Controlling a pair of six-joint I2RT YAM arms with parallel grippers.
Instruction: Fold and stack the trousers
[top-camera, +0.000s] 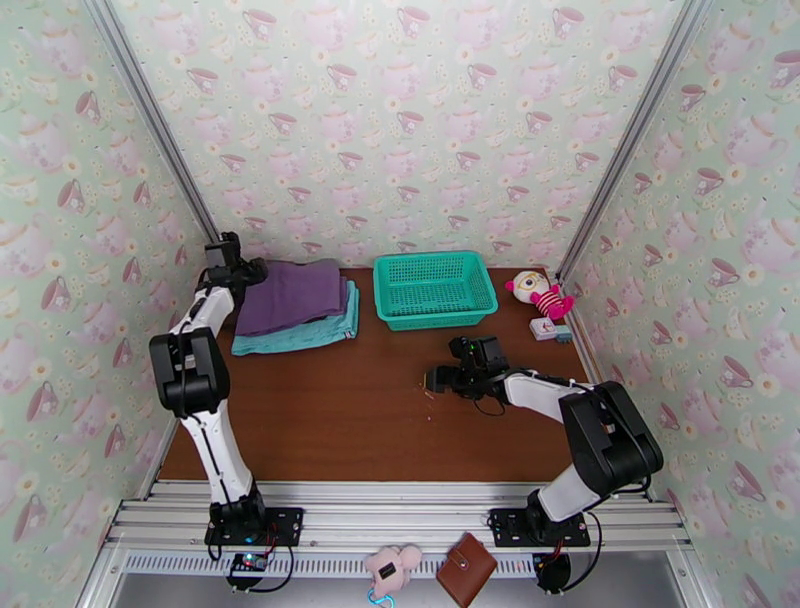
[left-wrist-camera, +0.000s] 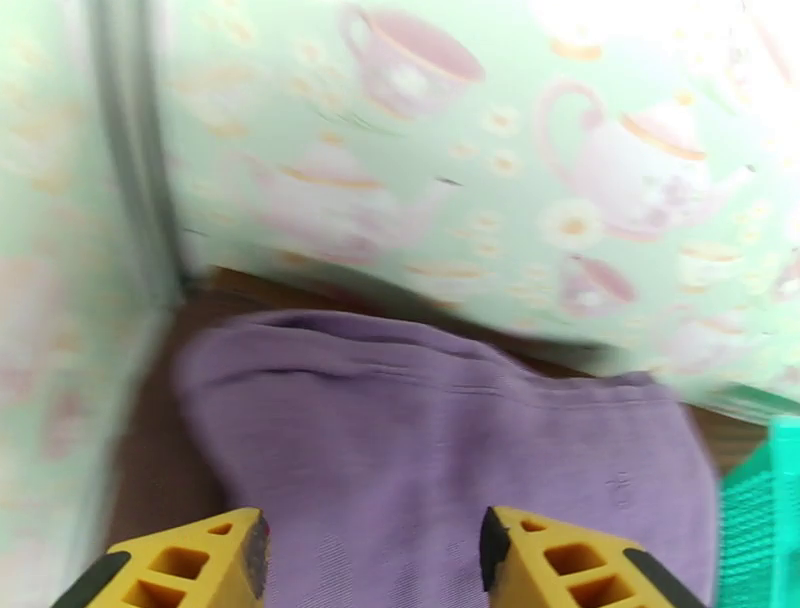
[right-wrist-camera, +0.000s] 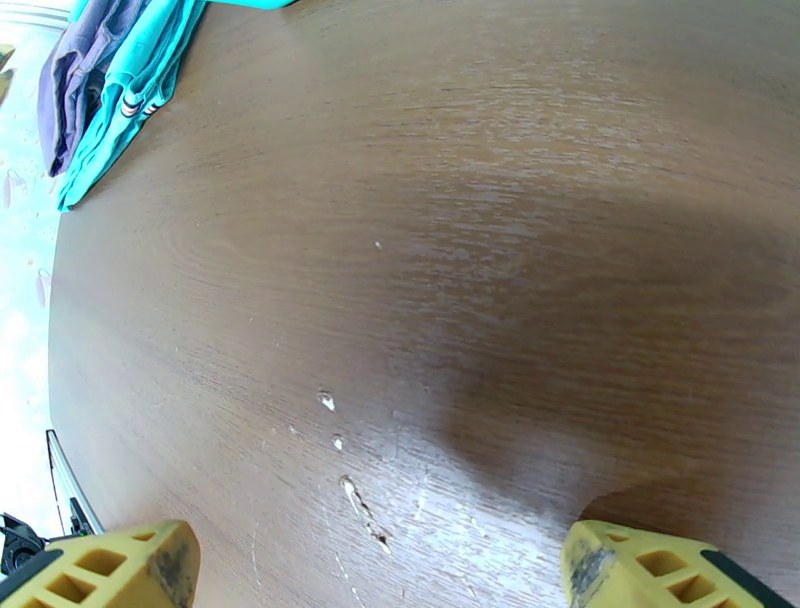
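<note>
The left arm (top-camera: 190, 375) and right arm (top-camera: 600, 435) are built of white links and bulky black joint housings. Black base plates (top-camera: 255, 525) are bolted on. The left tool (left-wrist-camera: 374, 548) and right tool (right-wrist-camera: 380, 560) are fitted with yellow, hollow-celled fingers (left-wrist-camera: 180, 570), tipped dark.

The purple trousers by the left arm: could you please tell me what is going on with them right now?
The trousers lie folded on top of a teal folded garment at the back left of the table, beside the teal basket. The left gripper hovers at their far-left corner with its jaws open, gripping nothing. The right gripper is open too, over bare wood near the middle.
</note>
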